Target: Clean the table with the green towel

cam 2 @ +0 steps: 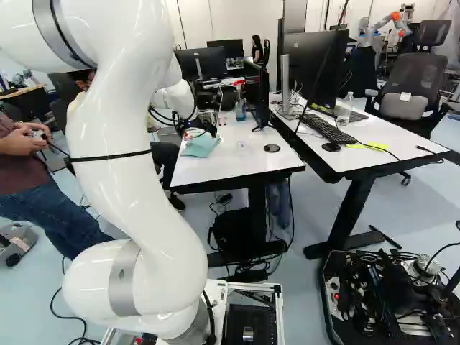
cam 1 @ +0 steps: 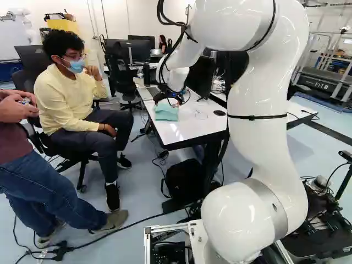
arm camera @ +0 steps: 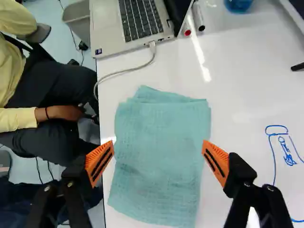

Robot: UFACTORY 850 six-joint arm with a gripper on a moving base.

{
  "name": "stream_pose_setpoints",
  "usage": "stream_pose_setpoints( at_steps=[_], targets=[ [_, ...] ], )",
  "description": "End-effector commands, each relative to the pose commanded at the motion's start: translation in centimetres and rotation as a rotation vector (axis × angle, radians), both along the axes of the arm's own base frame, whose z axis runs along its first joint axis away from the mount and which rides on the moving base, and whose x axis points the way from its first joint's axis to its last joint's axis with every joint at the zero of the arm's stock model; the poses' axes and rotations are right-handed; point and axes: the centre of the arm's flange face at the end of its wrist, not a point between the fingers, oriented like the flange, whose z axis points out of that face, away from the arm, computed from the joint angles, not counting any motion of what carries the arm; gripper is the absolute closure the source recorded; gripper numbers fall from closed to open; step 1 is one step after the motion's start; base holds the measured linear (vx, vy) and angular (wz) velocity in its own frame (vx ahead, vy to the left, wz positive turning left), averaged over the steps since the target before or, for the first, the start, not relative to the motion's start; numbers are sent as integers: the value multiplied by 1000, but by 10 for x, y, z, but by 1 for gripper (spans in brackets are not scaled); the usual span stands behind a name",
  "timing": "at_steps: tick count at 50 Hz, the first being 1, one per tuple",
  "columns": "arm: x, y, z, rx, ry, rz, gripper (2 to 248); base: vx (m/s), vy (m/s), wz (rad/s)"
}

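The gripper is over the far part of the white table, close above the green towel. In the wrist view the gripper stands wide open, with the folded towel lying flat between and below its orange pads. I cannot tell whether the pads touch the cloth. Blue marker drawing shows on the white table to one side of the towel, beyond one finger.
Ahead of the towel lie a laptop with a cable and two markers. A bottle and monitors stand farther back. A seated person is close beside the table's edge. Another robot stands far off.
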Motion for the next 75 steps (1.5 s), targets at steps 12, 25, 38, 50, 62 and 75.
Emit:
stream_pose_setpoints(
  at_steps=[12, 25, 38, 50, 62, 75],
  targets=[
    [-19, -13, 2, -1, -5, -18, 3, 0, 0, 0],
    [-35, -24, 3, -3, 3, -33, 3, 0, 0, 0],
    [-38, -25, 4, -3, 2, -34, 3, 0, 0, 0],
    [-50, -18, 9, -1, -73, -25, 3, 0, 0, 0],
    [-62, -14, 9, 1, -172, -25, 3, 0, 0, 0],
    [-70, -29, 3, -3, -253, -59, 3, 0, 0, 0]
  ],
)
